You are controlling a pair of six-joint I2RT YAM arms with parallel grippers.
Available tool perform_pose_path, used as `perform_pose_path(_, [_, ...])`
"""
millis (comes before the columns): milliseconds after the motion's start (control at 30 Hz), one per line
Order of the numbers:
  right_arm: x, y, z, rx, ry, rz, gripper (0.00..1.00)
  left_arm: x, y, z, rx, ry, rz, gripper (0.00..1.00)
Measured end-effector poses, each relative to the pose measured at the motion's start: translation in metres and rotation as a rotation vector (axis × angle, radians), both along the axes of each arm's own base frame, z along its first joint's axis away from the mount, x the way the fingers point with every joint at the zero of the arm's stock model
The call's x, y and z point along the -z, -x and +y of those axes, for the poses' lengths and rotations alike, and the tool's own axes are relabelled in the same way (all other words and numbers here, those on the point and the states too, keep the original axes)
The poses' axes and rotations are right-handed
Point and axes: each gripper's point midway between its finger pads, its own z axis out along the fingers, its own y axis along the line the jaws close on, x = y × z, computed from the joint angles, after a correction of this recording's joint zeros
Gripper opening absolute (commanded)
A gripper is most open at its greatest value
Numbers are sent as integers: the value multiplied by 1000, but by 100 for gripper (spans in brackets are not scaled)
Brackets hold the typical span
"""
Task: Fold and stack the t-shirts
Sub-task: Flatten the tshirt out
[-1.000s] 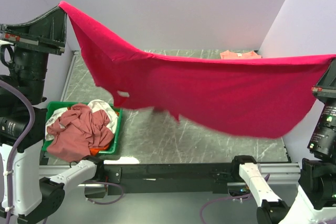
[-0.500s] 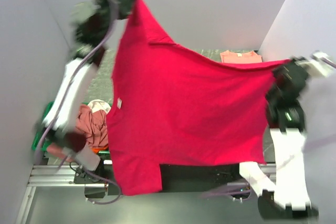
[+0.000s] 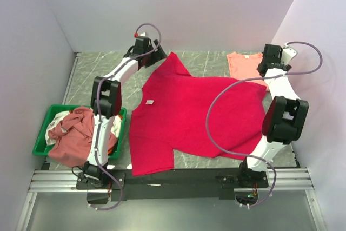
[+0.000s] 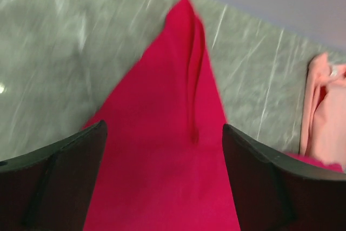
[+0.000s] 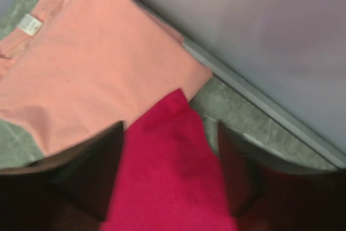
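Note:
A crimson-red t-shirt (image 3: 194, 114) lies spread flat across the middle of the table, its near hem at the front edge. My left gripper (image 3: 158, 53) hovers open over the shirt's far left corner (image 4: 184, 79). That cloth lies loose between the two dark fingers (image 4: 59, 177). At the shirt's far right corner (image 5: 173, 155) my right gripper (image 3: 263, 70) is open too, with the red cloth resting between its fingers (image 5: 92, 171). That corner overlaps a folded salmon-pink t-shirt (image 3: 246, 62), also visible as the salmon-pink t-shirt (image 5: 97, 63) in the right wrist view.
A green tray (image 3: 53, 113) at the left edge holds a heap of dusty rose, white and orange t-shirts (image 3: 81, 133). Walls close in the back and both sides. The right wall's base (image 5: 259, 101) runs just past the right gripper.
The red t-shirt, held stretched in the air between both grippers, was swung out and laid flat on the table. Both grippers have opened and let go of its corners.

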Motion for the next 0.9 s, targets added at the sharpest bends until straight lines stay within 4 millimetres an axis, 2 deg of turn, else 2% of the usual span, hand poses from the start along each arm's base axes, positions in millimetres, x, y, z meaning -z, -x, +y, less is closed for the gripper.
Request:
perform_pose_path(67, [-2, 0, 3, -14, -17, -6, 82, 5, 19, 6, 0, -16, 44, 92])
perform_pose_path(100, [-7, 1, 6, -22, -27, -21, 83, 1, 29, 10, 1, -22, 52, 92])
perform_pose_path(267, [-30, 14, 19, -57, -60, -85, 81, -61, 78, 25, 2, -11, 3, 92])
perform_pose_path(367, [-25, 31, 33, -98, -104, -85, 79, -97, 105, 30, 8, 10, -57, 92])
perform_pose_path(433, [-13, 42, 44, -133, -148, -65, 78, -101, 118, 29, 18, 16, -71, 92])
perform_pose_path(500, [2, 53, 57, -166, -201, -35, 77, -89, 132, 24, 34, 11, -47, 92])
perform_pose_path(633, [32, 71, 84, -237, -305, 23, 77, -34, 166, 7, 90, -23, 81, 92])
perform_pose_path(700, [45, 79, 96, -262, -352, 51, 77, -14, 182, 2, 115, -38, 142, 92])
perform_pose_path(733, [52, 82, 101, -271, -373, 65, 77, -6, 189, -2, 132, -42, 169, 92])
perform_pose_path(900, [82, 104, 123, -301, -477, 135, 77, 15, 197, -5, 155, -54, 233, 93])
